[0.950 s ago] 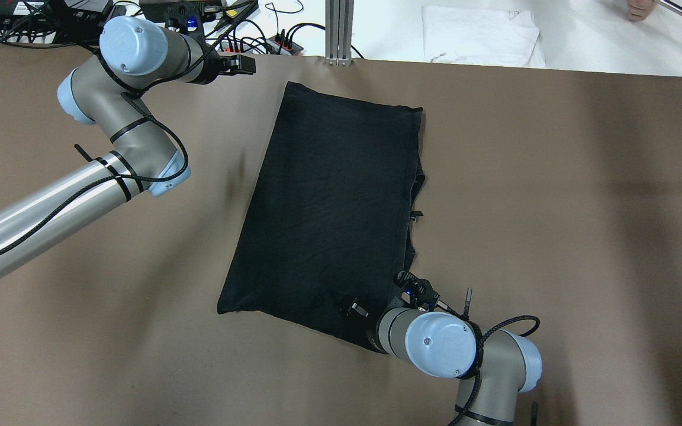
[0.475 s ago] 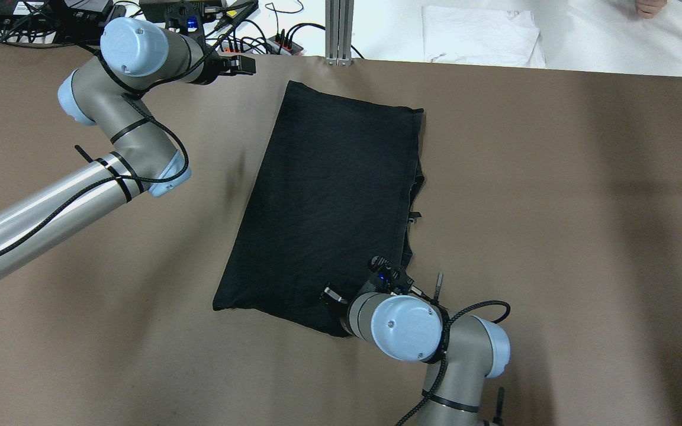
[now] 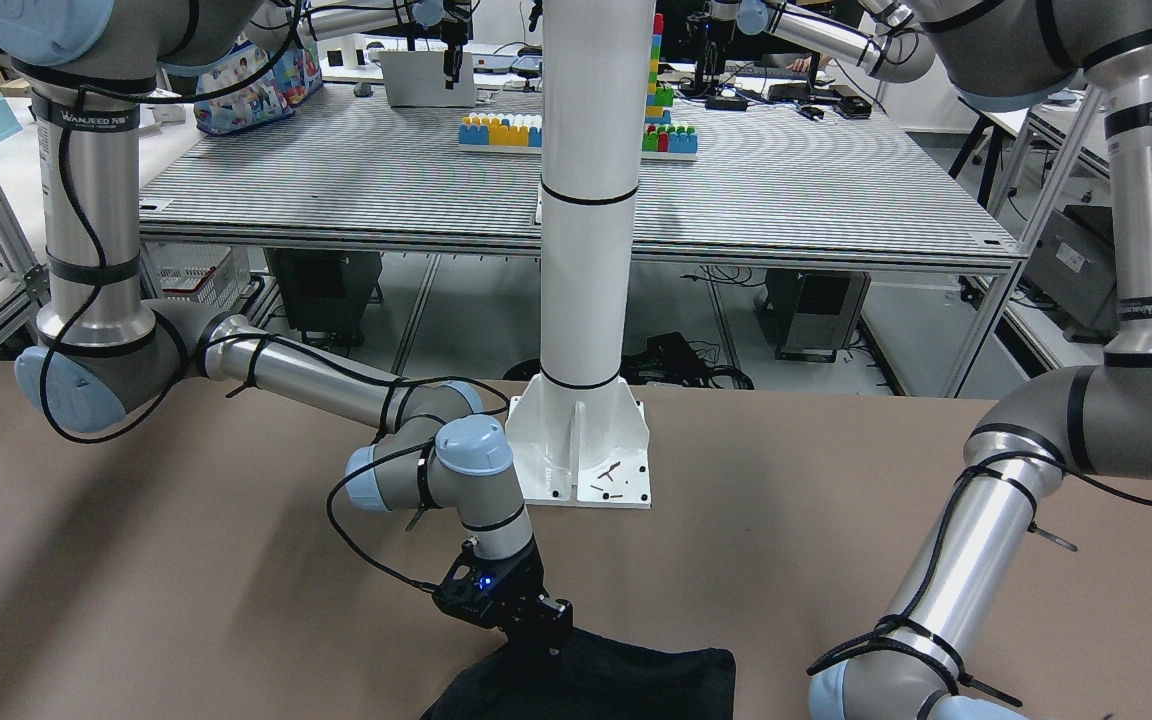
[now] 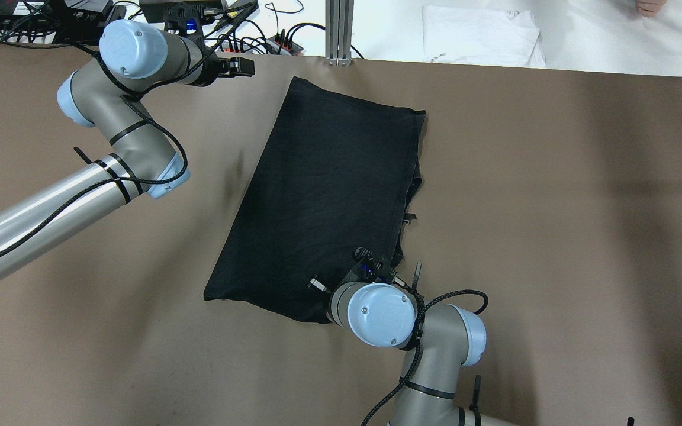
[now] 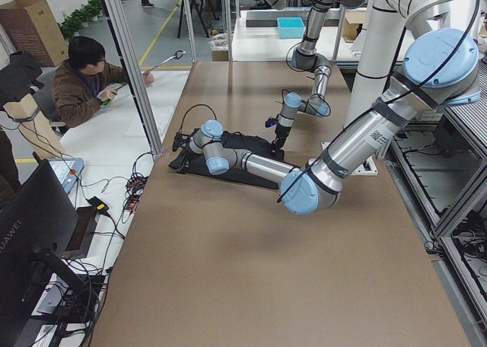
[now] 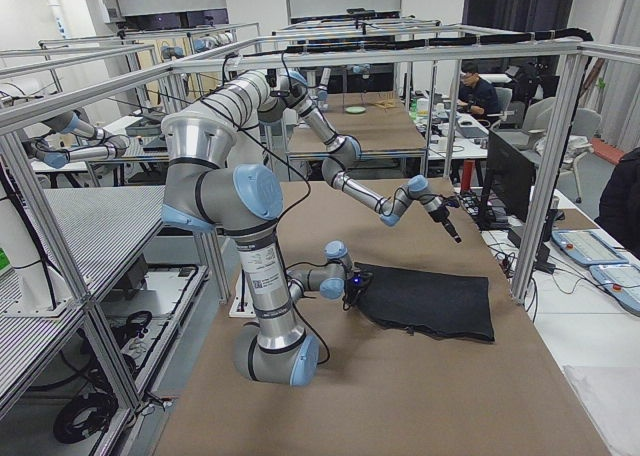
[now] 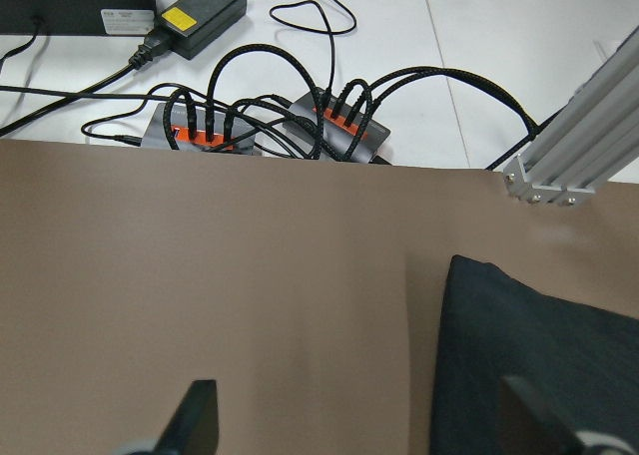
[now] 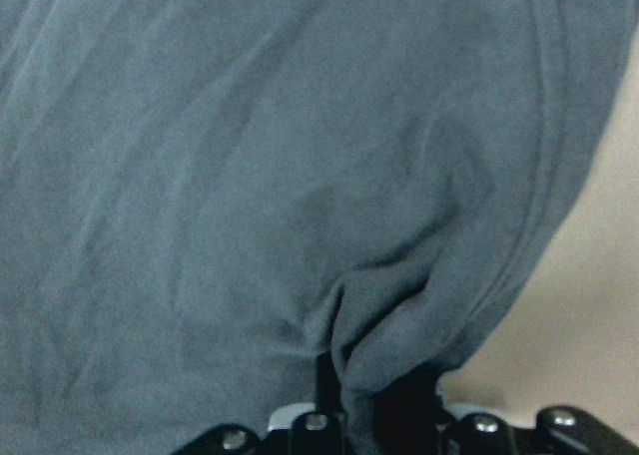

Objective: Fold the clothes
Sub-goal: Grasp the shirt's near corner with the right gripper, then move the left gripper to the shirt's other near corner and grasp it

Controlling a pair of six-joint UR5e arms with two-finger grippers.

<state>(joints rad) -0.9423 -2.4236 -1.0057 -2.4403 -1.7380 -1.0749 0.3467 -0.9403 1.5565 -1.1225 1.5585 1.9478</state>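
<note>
The clothes (image 4: pixel 329 189) are one black garment lying flat and slanted on the brown table, folded to a long rectangle. My right gripper (image 3: pixel 540 648) is at its near right corner, shut on a bunched fold of the fabric (image 8: pixel 399 325); in the overhead view the wrist hides the fingers. My left gripper (image 7: pixel 364 425) hovers open over bare table by the far edge. The garment's far left corner (image 7: pixel 539 345) lies to its right and well below it, not gripped.
A white post's base plate (image 3: pixel 581 450) stands behind the right arm. Power strips and cables (image 7: pixel 270 126) lie past the table's far edge, beside an aluminium frame post (image 4: pixel 339 29). A folded white cloth (image 4: pixel 480 35) and a person's hand (image 4: pixel 649 7) are beyond it.
My right gripper has moved left and away from the near edge, dragging the garment's near end with it, so the near left corner slid left. The left arm has stayed still.
</note>
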